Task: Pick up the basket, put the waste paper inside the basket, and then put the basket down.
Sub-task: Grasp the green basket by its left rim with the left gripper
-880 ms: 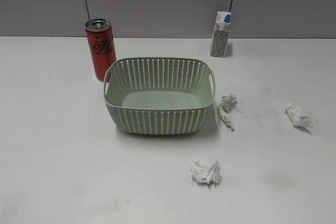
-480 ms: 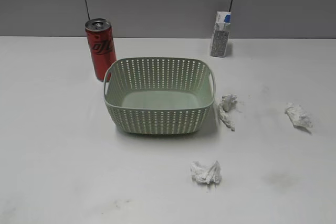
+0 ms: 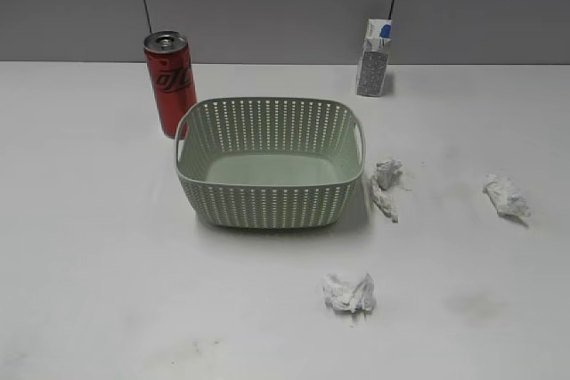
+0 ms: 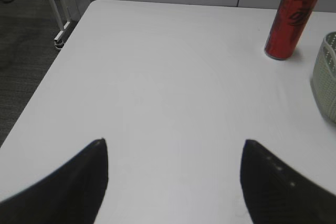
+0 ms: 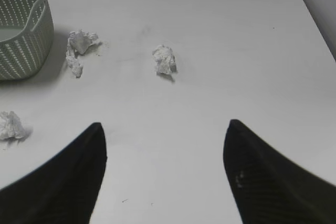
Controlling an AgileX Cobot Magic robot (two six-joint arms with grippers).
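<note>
While both claws hang wide open, empty — left claw, right claw — I judge basket, mid-table, light, stiff; grip by handle cut-out. Waste paper beside it — soft, crushable.

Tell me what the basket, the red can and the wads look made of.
Basket: looks like moulded plastic, matte sage green; uniform slot rows and smooth rounded rim suggest it.
Red can: likely aluminium, glossy printed wall, bare silver top.
Waste paper: thin white paper or tissue, crumpled into irregular creases; which of the two is unclear.
</note>
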